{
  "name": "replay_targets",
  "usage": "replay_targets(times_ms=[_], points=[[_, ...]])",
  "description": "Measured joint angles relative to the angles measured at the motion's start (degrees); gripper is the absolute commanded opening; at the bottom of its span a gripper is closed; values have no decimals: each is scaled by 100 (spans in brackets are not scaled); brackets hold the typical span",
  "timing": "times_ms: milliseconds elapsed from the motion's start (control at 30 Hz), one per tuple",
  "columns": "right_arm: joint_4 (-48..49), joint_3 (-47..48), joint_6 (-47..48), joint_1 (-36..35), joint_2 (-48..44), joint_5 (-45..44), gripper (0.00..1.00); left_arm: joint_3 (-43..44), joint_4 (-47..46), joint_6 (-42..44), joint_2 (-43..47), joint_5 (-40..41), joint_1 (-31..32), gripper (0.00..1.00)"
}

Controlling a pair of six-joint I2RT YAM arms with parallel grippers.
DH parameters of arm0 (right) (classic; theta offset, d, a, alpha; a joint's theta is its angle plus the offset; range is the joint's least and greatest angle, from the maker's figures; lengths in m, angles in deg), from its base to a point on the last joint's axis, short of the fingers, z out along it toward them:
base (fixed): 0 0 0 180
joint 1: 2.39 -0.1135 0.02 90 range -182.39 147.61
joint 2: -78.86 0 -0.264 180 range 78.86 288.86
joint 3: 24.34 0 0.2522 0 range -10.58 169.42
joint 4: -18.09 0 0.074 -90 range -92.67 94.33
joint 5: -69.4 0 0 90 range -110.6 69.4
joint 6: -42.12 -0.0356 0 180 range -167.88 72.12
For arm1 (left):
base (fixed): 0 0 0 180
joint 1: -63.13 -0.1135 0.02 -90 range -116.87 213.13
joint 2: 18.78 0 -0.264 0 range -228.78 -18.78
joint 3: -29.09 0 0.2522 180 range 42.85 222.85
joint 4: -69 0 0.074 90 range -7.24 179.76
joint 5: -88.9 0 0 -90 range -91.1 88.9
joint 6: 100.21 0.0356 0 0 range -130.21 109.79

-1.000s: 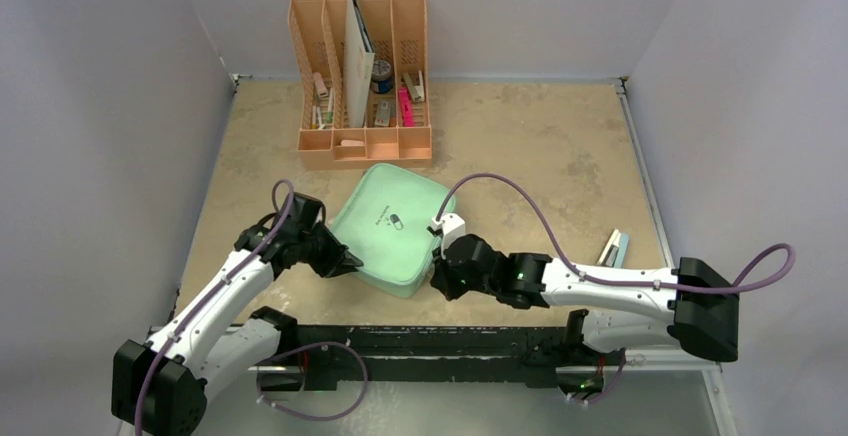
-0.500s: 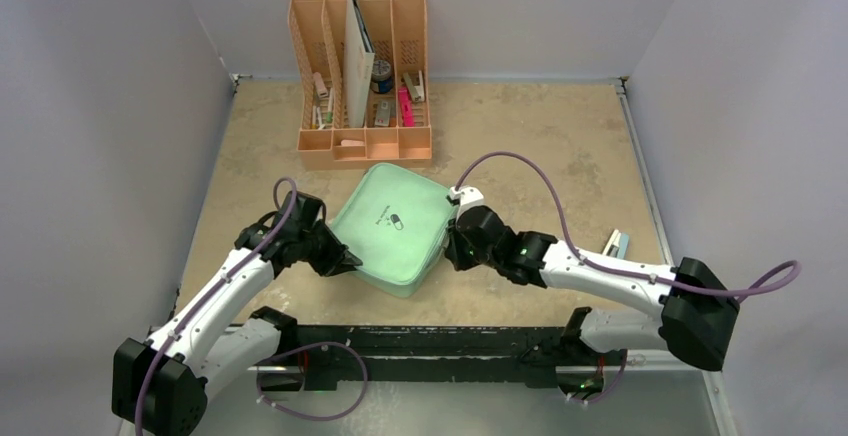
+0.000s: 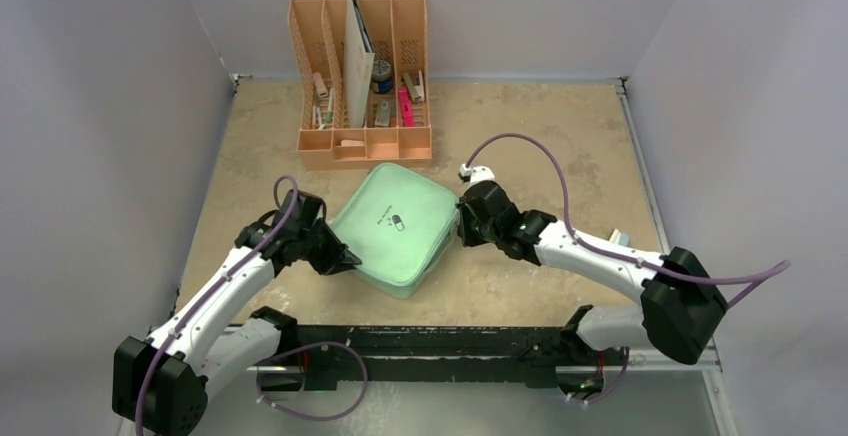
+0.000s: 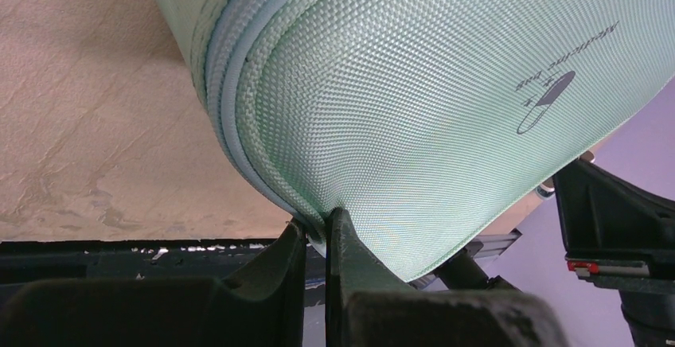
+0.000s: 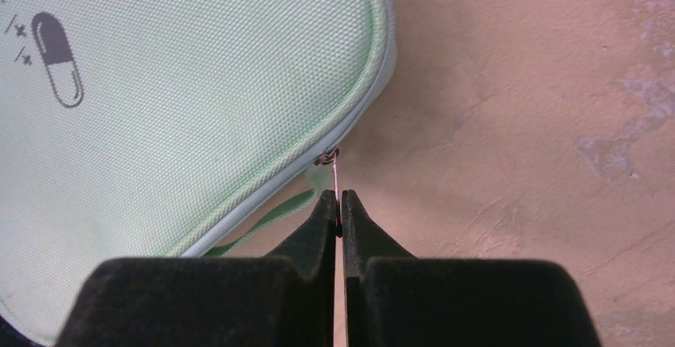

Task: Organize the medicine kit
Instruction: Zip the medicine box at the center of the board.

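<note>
Medicine kit (image 3: pixel 395 228) lay flat near the middle of the bench (image 3: pixel 540 136), lid and pill logo up. It sat just in front of the peach organizer (image 3: pixel 365 76), not touching it.

Left end effector (image 4: pixel 317 231) was closed down on the kit's near-left rim, jaws nipping the raised piping beside the zip tape. Right end effector (image 5: pixel 335 204) was closed tight on the thin metal zip pull (image 5: pixel 336 173) at the kit's right edge, with the slider just beyond the fingertips. Could not tell from these views how much of the zip was already run.

Handling, as judged:
- The woven fabric shell looked padded, soft and probably light.
- It would likely skate over the smooth bench under a sideways tug, so the anchoring pinch opposite made sense.
- The faces would buckle if squeezed, so the stiffer piping looked the better hold.
- The pull was small, slick metal and might slip from the pads if drawn at an angle.
- It seemed best drawn along the line of the zip, slowly round the rounded corners
</note>
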Motion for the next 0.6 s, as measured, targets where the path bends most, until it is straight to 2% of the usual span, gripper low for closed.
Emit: replay_targets(times_ms=[600], points=[[33, 306, 227, 743, 422, 225, 0, -2, -114, 238, 63, 72, 0, 0]])
